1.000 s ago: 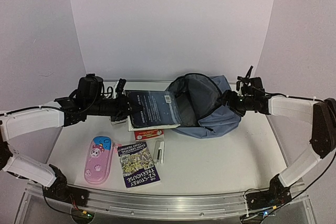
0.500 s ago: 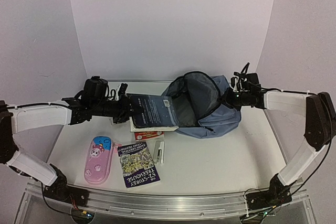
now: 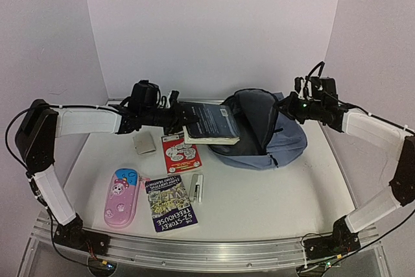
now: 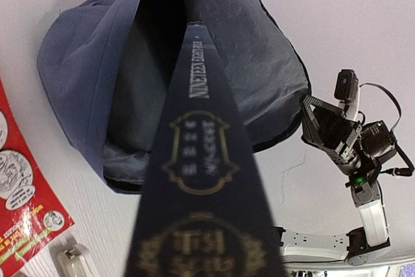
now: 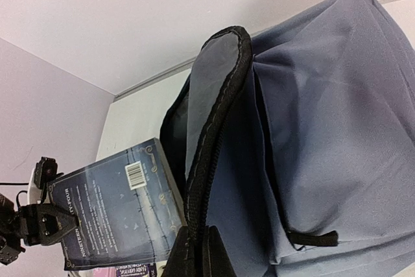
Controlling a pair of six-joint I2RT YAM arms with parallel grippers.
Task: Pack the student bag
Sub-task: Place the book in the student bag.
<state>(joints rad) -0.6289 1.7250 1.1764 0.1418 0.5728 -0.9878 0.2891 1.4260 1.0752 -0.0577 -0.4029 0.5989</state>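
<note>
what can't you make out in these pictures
- Inside of the student bag: left wrist view, dark lining in shadow, and the dark blue book blocks it; contents unknown.
- Right pincer: right wrist view, mostly cut off by the bottom edge at the bag's rim.
- Small white item beside the treehouse book: top view, too small to name.

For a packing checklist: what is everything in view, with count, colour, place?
student bag: one, slate-blue, open, far centre-right
thick book: one, dark blue, held at bag's mouth
booklet: one, red, left of bag
storybook: one, purple, near centre-left
pencil case: one, pink and blue, left of storybook
small object: one, white, right of storybook
flat pad: one, grey, left of booklet
left claw: one, black, shut on book
right claw: one, black, shut on bag's rim
</note>
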